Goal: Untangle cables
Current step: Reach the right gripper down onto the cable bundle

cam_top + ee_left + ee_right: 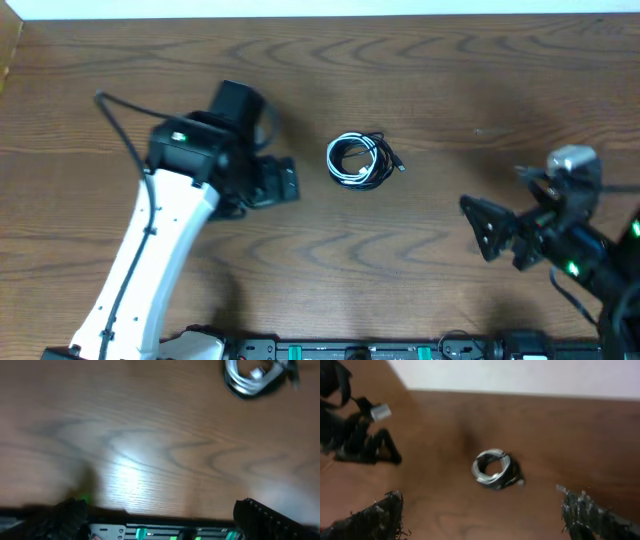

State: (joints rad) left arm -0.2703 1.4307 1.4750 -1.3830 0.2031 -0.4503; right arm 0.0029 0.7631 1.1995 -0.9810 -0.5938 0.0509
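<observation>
Cables [362, 160] are lying in one tight coil mid-table, while left gripper [288, 183] and right gripper [478, 230] are hanging wide open and empty on either side; probably pre-grasp, next move calling for pinching an outer loop.

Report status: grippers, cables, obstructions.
Left gripper open, empty. Right gripper open, empty. Cables coiled in one bundle between them, untouched. Nothing in the way.
</observation>
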